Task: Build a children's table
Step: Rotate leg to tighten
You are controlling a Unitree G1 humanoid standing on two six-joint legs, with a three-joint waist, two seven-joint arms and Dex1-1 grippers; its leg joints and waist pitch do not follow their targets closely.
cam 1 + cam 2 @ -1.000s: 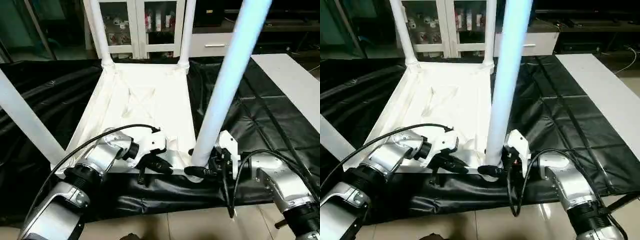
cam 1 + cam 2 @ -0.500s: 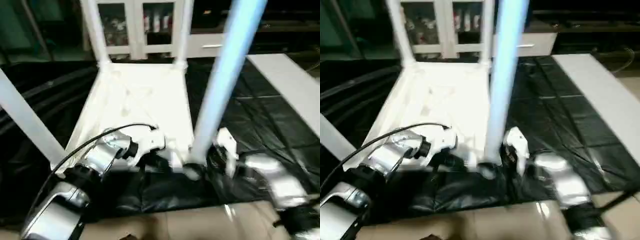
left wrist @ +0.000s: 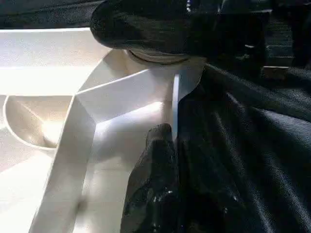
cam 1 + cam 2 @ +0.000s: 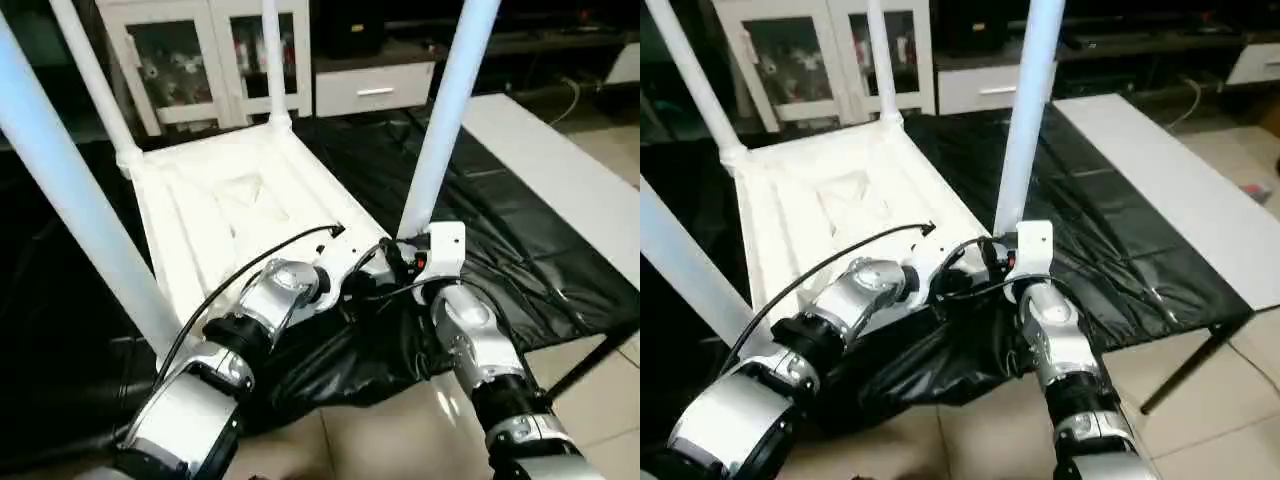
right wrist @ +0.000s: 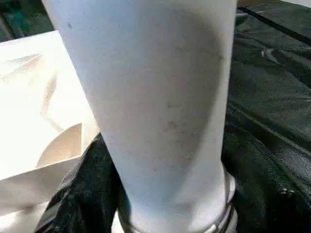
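**Upturned table with four legs standing**

The white plastic tabletop [image 4: 235,210] lay underside up on black sheeting, its ribs showing. Four white tapered legs [image 4: 445,115] rose from its corner sockets, the near-right one upright, the near-left one [image 4: 75,190] leaning.

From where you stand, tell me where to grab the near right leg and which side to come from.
Grip the near right leg low on its round shaft, just above the corner of the tabletop, coming from your own side. It stands upright with open space on the near side, and the shaft is slim enough there for two fingers to straddle, probably the steadiest hold.
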